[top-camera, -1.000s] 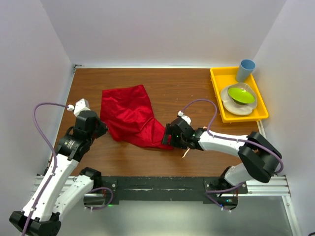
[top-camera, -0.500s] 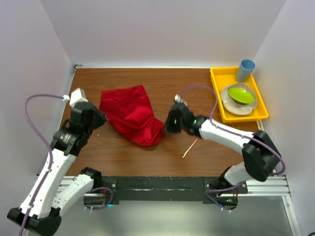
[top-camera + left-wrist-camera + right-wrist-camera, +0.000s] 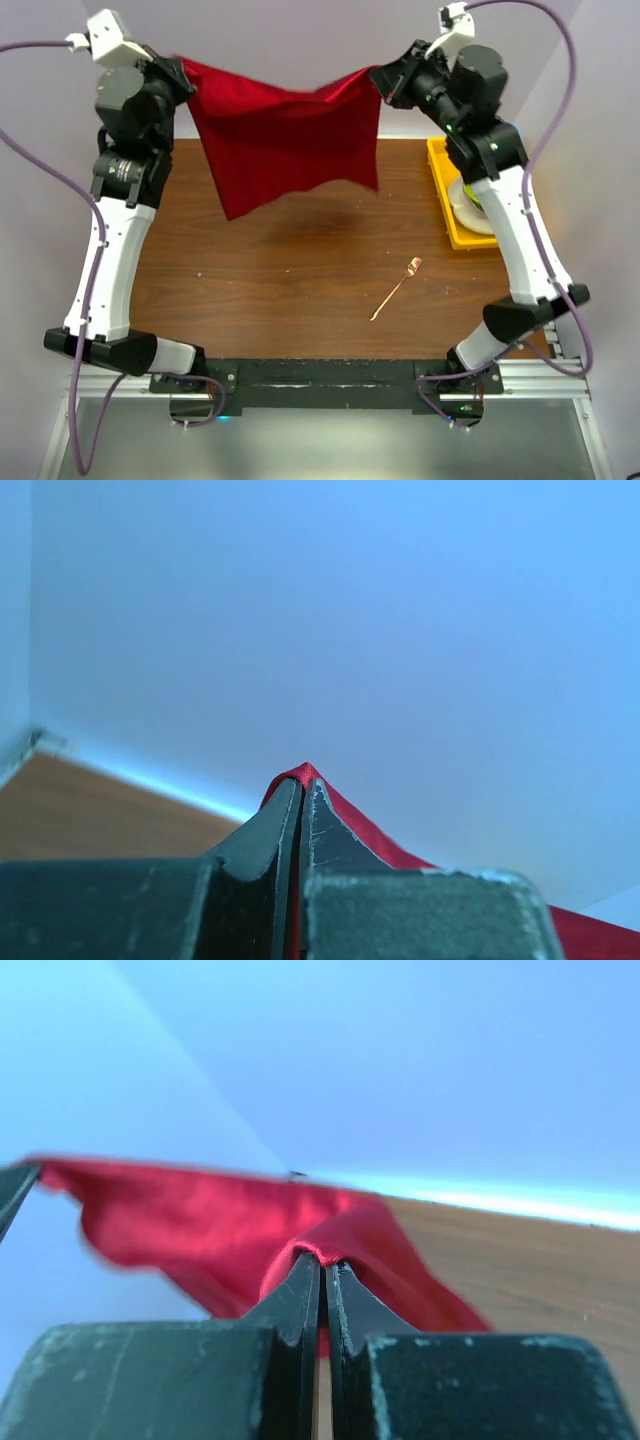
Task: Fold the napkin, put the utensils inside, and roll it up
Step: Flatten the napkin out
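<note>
The red napkin (image 3: 285, 140) hangs spread in the air, high above the table's far half. My left gripper (image 3: 183, 72) is shut on its upper left corner, and my right gripper (image 3: 378, 80) is shut on its upper right corner. In the left wrist view red cloth (image 3: 300, 775) pokes out between the closed fingertips (image 3: 318, 805). From the right wrist the napkin (image 3: 220, 1225) stretches away to the left from the pinched fold. One copper utensil (image 3: 396, 288) lies bare on the brown table, right of centre, well below the cloth.
A yellow tray (image 3: 441, 190) stands at the table's far right, partly hidden behind my right arm, with a white plate (image 3: 465, 200) in it. White walls close in the left, right and back. Both arm bases sit on the black rail (image 3: 320, 378) at the near edge.
Both arms have risen from the table to high up. The right gripper closed on the napkin's corner. The cloth went from a crumpled heap to hanging spread. The utensil, once under the right gripper, lies uncovered.
</note>
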Available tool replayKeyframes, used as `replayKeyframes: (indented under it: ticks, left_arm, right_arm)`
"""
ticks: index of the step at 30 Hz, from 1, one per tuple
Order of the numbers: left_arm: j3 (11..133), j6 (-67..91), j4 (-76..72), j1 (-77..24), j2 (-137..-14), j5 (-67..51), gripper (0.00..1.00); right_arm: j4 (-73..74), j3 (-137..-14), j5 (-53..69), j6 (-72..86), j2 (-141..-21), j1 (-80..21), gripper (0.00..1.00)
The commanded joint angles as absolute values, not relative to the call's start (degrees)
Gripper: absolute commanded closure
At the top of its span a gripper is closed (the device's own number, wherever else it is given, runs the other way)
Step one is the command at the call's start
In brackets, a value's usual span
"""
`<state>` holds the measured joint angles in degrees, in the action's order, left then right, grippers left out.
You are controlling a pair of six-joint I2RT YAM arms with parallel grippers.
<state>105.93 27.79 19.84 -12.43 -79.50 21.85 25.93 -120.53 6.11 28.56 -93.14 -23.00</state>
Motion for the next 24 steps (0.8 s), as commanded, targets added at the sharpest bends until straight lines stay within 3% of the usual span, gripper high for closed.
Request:
replayKeyframes:
  ticks: [1,6,12,15,21,24]
  left_arm:
    - [107.8,16.8,8.8,-12.1,-76.4,17.6,1.00]
    - [89.6,17.8,11.4,-12.1,-64.9,11.7,1.00]
    - [67.7,35.1,40.1,-12.0,-54.5,27.8,1.00]
    - [58.7,39.7,47.6,-12.0,-52.0,29.3,1.00]
    - [51.7,50.3,54.3,-11.7,-49.9,25.6,0.99]
    - [53.0,54.1,59.8,-11.7,-49.1,31.9,0.86]
  right_arm:
    - [29.0,-115.6,8.3,22.9,-84.9,-23.6,1.00]
    - [24.2,-82.1,11.9,31.0,-68.9,-23.8,1.00]
    - [17.5,-44.6,21.4,40.2,-57.6,-31.8,1.00]
    - [18.5,-37.6,17.6,42.7,-57.7,-39.5,1.00]
    - [23.9,-34.8,13.2,45.5,-56.9,-40.4,1.00]
    - [20.5,-34.5,15.0,43.8,-58.7,-40.4,0.94]
